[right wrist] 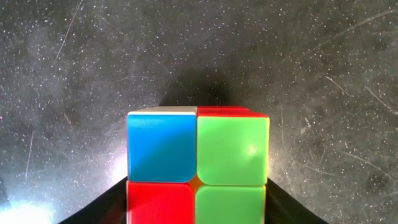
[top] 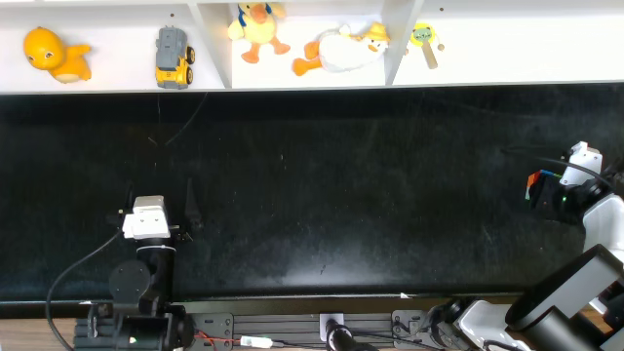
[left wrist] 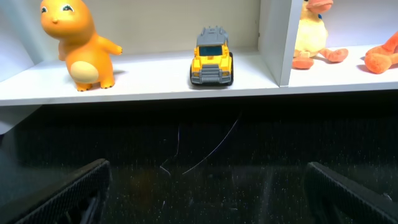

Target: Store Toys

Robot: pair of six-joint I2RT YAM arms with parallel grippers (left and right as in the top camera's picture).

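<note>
My right gripper (right wrist: 198,198) is shut on a small puzzle cube (right wrist: 198,155) with blue, green and red faces, over the black table near its right edge. In the top view that gripper (top: 538,188) sits far right, with a bit of the cube's colour (top: 531,183) at its tip. My left gripper (top: 159,205) stands open and holds nothing at the front left of the table. In its own wrist view the left gripper (left wrist: 205,193) faces the white shelf (left wrist: 155,84), its dark fingers (left wrist: 68,190) spread wide apart.
The shelf (top: 312,83) along the back holds an orange figure (top: 57,54), a yellow toy truck (top: 174,57), a yellow duck plush (top: 258,29), a white duck plush lying down (top: 341,49) and a small green-yellow toy (top: 425,39). Dividers (top: 222,44) split it into compartments.
</note>
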